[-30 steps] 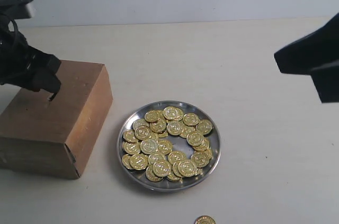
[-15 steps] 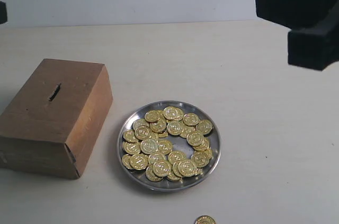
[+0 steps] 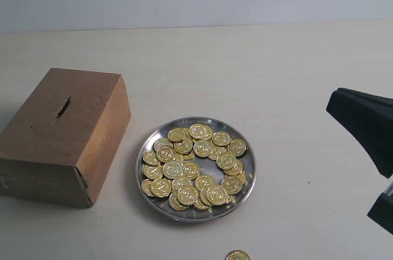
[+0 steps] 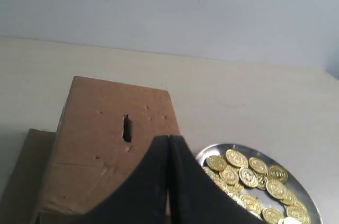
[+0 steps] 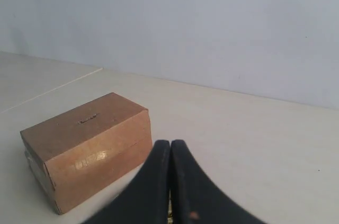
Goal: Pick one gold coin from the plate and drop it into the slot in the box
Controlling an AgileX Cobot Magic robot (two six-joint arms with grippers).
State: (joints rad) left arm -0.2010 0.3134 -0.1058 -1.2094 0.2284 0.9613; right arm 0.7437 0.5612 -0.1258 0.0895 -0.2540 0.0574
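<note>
The brown cardboard box (image 3: 64, 134) stands at the left, its dark slot (image 3: 62, 107) on the top face. Right of it lies the silver plate (image 3: 195, 218) heaped with gold coins (image 3: 193, 166). My left gripper (image 4: 168, 138) is shut with nothing between its fingers; it is drawn back from the box (image 4: 100, 144), well away from the slot (image 4: 126, 128), with the plate (image 4: 241, 146) off to one side. It is out of the exterior view. My right gripper (image 5: 170, 142) is shut too, facing the box (image 5: 87, 144) from a distance. The right arm (image 3: 365, 128) shows at the right edge.
One loose gold coin (image 3: 237, 255) lies on the pale table near the front edge, below the plate. A plain light wall stands behind the table.
The left arm lifted off the box top and left the exterior view, uncovering the slot. The right arm rose to the upper right, then dropped to the lower right edge.
</note>
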